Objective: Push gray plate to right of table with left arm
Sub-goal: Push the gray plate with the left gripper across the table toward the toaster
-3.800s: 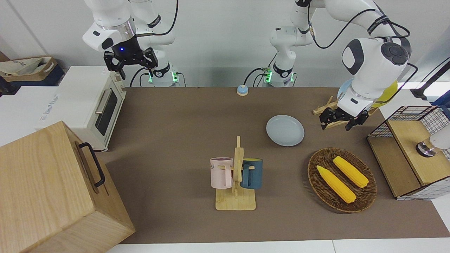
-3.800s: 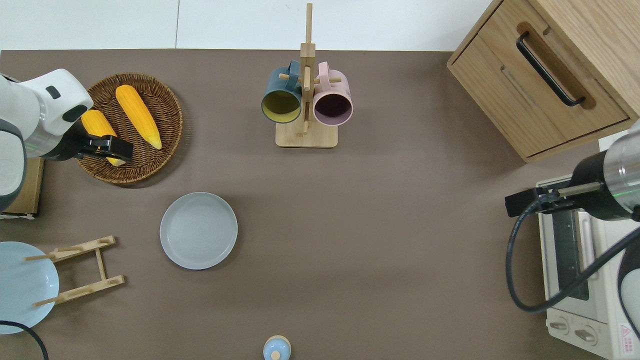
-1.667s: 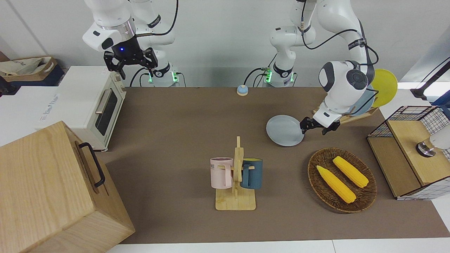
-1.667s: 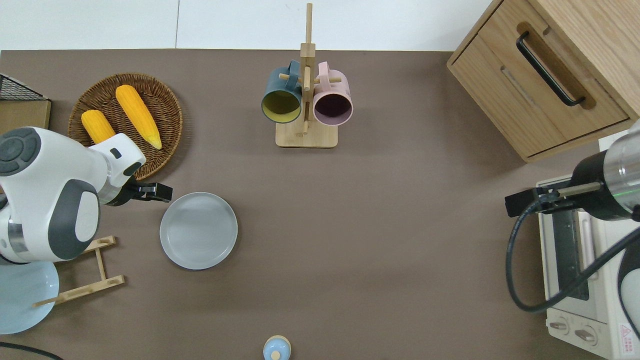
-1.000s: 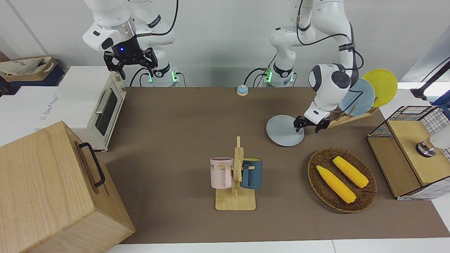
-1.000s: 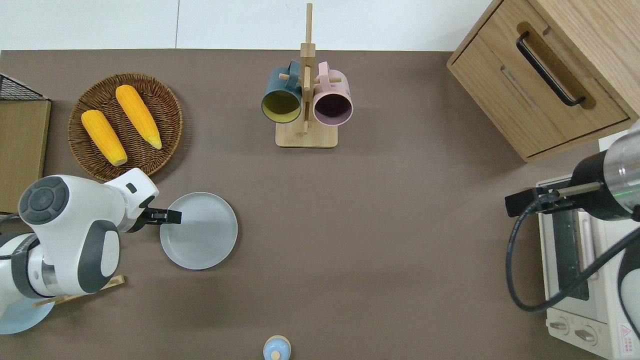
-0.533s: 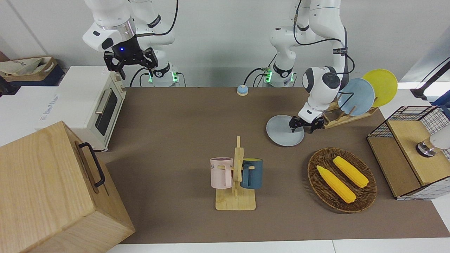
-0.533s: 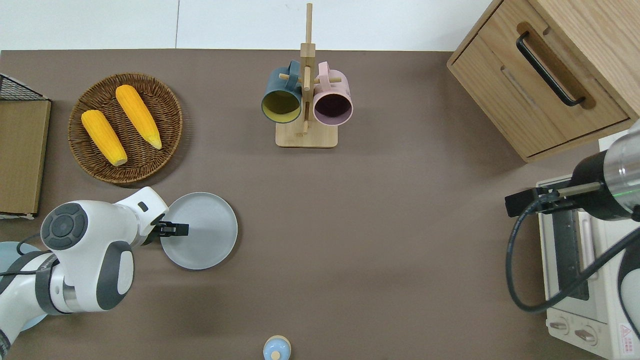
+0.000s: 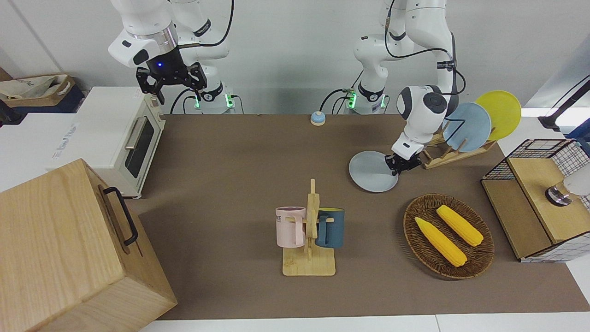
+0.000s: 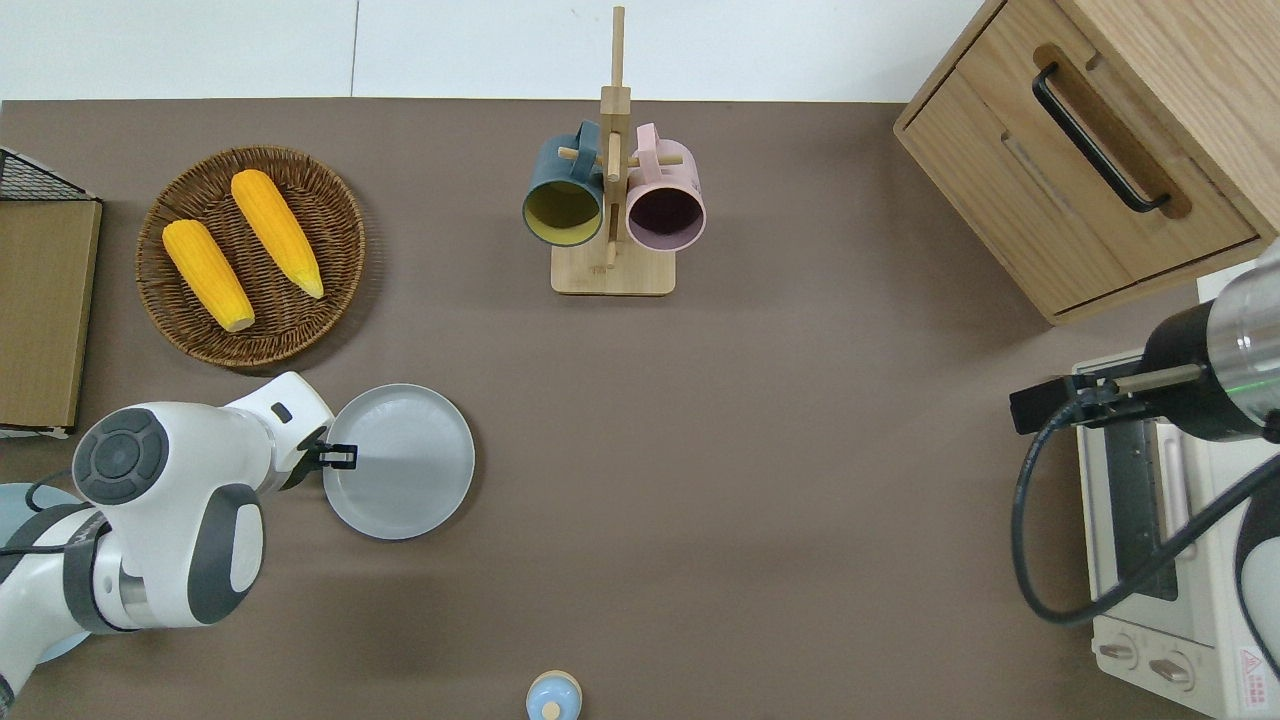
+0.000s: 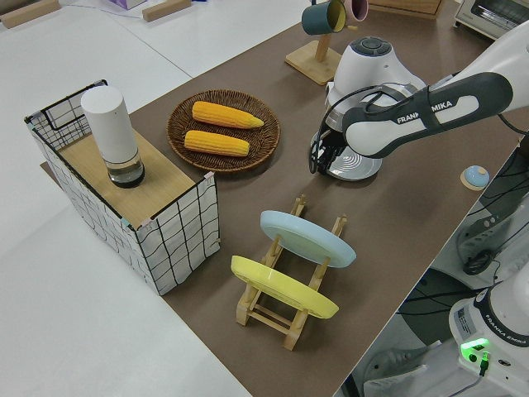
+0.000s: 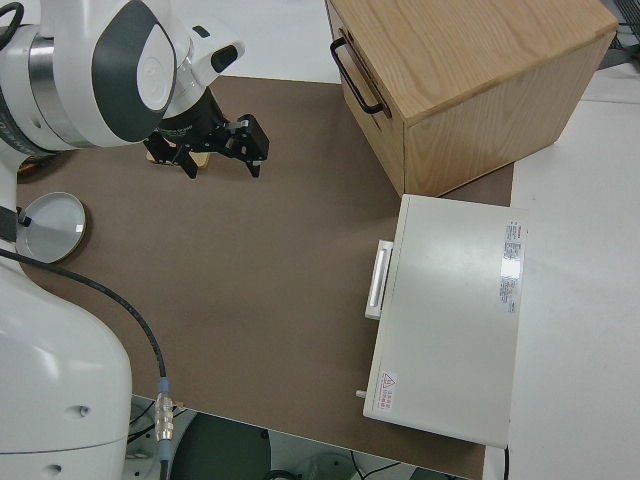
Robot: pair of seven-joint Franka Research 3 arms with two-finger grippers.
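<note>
My left gripper is sitting at the plate's rim, fingers seemingly pressed together, on the table near the corn basket. My right arm is parked.

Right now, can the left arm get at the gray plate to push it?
Probably yes: the left gripper is already down at the gray plate's rim on the left arm's end, with nothing between them.

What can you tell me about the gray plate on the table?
The gray plate is round, shallow and plain, pale bluish gray with a low raised rim and a smooth matte look. It lies flat and empty on the brown table, nearer to the robots than the corn basket. The left hand is at its rim toward the left arm's end.
</note>
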